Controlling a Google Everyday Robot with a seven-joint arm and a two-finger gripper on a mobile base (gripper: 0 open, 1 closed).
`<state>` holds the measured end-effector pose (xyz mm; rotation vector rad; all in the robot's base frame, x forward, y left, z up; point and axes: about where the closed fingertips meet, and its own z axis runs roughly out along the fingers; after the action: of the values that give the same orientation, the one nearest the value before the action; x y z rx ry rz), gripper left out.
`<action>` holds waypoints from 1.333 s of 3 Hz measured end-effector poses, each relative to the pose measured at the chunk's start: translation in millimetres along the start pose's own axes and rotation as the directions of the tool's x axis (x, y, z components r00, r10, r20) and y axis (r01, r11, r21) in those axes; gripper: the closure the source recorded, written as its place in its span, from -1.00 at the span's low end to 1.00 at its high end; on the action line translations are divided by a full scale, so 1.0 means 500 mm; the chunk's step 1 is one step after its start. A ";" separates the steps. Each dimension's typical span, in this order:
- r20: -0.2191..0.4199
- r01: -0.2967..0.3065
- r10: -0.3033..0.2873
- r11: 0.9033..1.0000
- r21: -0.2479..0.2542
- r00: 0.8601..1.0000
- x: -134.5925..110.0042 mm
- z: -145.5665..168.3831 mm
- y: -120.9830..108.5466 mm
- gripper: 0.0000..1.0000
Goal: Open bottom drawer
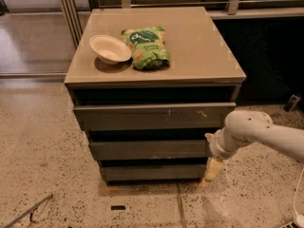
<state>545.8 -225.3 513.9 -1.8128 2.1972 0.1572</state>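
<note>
The bottom drawer [152, 172] is the lowest and slimmest of three grey-brown handleless fronts in a low cabinet, with a plain flat face. Above it are the middle drawer [149, 149] and the widest top drawer [154, 115] with white scratches. My white arm reaches in from the right. My gripper [212, 170] hangs down from the wrist, its pale tip beside the right end of the bottom drawer, just above the floor.
On the cabinet top [199, 46] lie a white bowl [110, 48] and a green snack bag [146, 46]. Speckled floor surrounds the cabinet. A dark low wall stands to the right, metal posts at the back left, a thin rod [28, 212] on the floor.
</note>
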 end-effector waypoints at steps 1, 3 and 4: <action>0.029 -0.108 0.111 0.991 -0.084 0.993 0.068 0.168 -0.046 -1.00; 0.018 -0.099 0.100 0.992 -0.077 0.995 0.063 0.133 -0.043 -1.00; 0.012 -0.099 0.101 0.991 -0.085 0.995 0.060 0.113 -0.030 -1.00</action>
<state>564.1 -241.7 452.9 -1.7379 2.3039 0.2889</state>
